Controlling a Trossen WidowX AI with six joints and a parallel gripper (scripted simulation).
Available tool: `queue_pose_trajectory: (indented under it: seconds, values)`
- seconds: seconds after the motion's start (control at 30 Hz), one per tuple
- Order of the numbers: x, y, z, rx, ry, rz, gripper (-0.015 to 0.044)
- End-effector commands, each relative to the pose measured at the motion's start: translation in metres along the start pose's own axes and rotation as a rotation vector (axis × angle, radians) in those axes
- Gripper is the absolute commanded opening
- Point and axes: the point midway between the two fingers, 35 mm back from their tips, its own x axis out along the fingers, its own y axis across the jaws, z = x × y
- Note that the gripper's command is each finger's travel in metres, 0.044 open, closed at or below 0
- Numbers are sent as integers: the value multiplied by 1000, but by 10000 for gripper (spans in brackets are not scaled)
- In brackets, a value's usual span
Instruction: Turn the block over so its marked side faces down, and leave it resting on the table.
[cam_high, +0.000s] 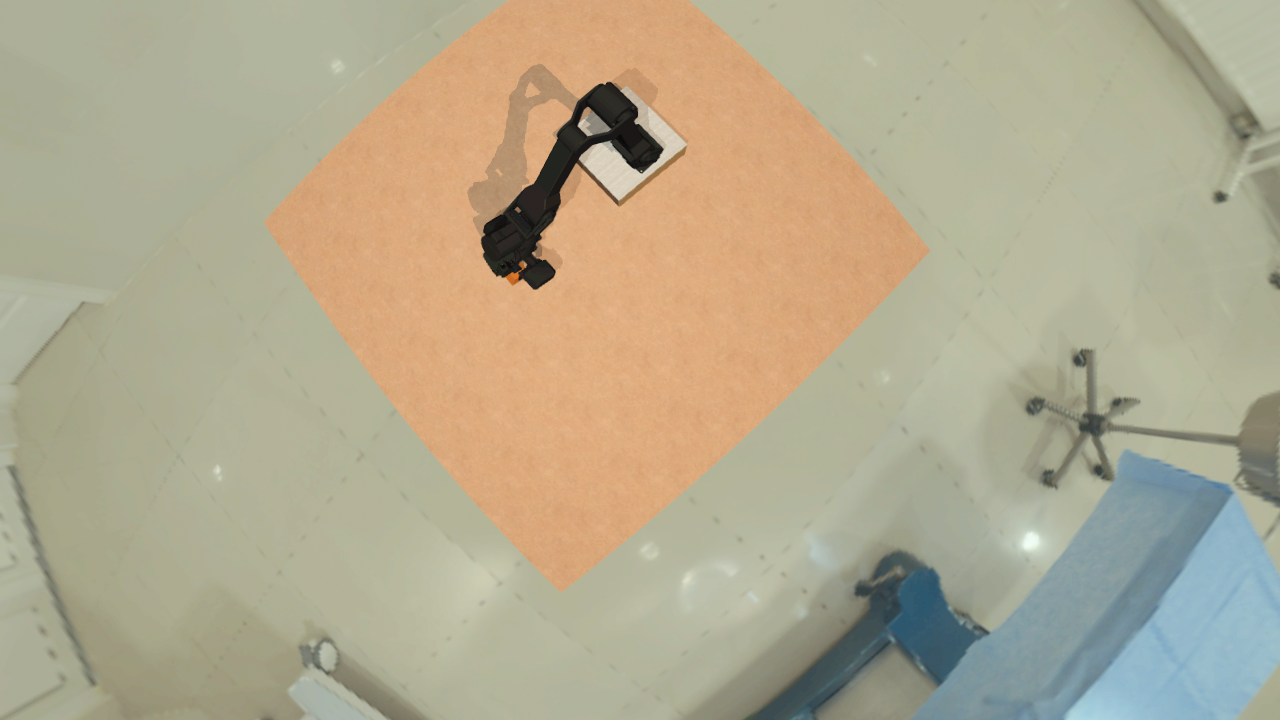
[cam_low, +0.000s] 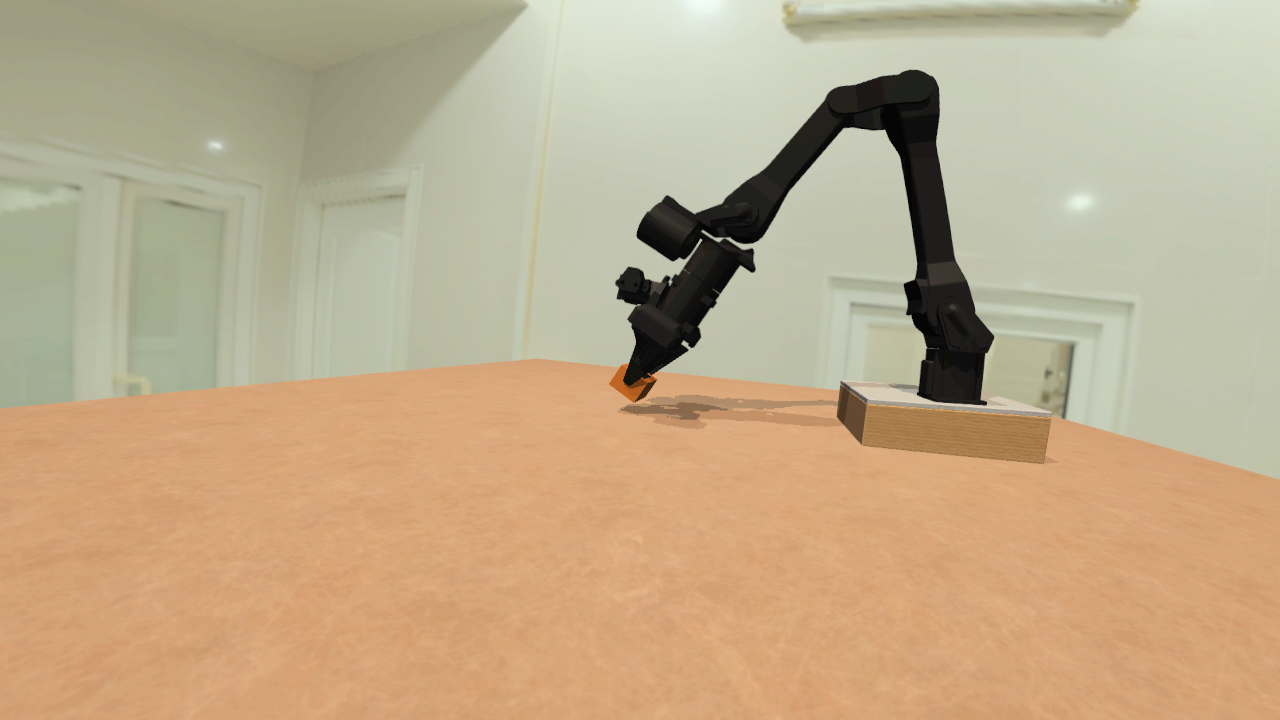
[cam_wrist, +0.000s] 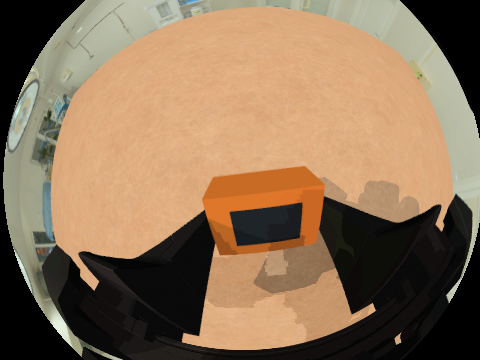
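- Exterior view, far left: pale glazed doors (cam_low: 170, 268) stand in the background, with a plain white door (cam_low: 362, 268) just to their right.
- Left of center: an orange block (cam_high: 512, 279) (cam_low: 630, 385) (cam_wrist: 212, 220) is raised above the orange-tan desk (cam_high: 626, 376) (cam_low: 537, 537) (cam_wrist: 250, 100), tilted, with its shadow on the surface below. In the wrist view, a dark rectangular mark (cam_wrist: 266, 224) is visible on the side facing that camera, so the marked side does not face straight down.
- At the block: the black hand (cam_high: 520, 269) (cam_low: 637, 374) (cam_wrist: 264, 208) is gripping it, one finger on each of two opposite sides. The hand slants down toward the left.
- Center to right: the black arm (cam_high: 556, 170) (cam_low: 926, 179) rises from the hand to a high bend, then drops to its mount.
- Right: the arm stands on a wood-sided platform (cam_high: 622, 189) (cam_low: 953, 434) with a whitish top, resting on the desk. Behind it is a white-framed window (cam_low: 1105, 349).
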Motion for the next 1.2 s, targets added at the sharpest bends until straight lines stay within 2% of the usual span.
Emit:
queue_pose_trajectory:
  seconds: [0.0,0.63,1.17]
  values:
    - [-2,1,-2,4,-32,4,0]
    - [34,0,-5,4,-288,2,0]
    - [32,1,-16,5,-521,3,0]
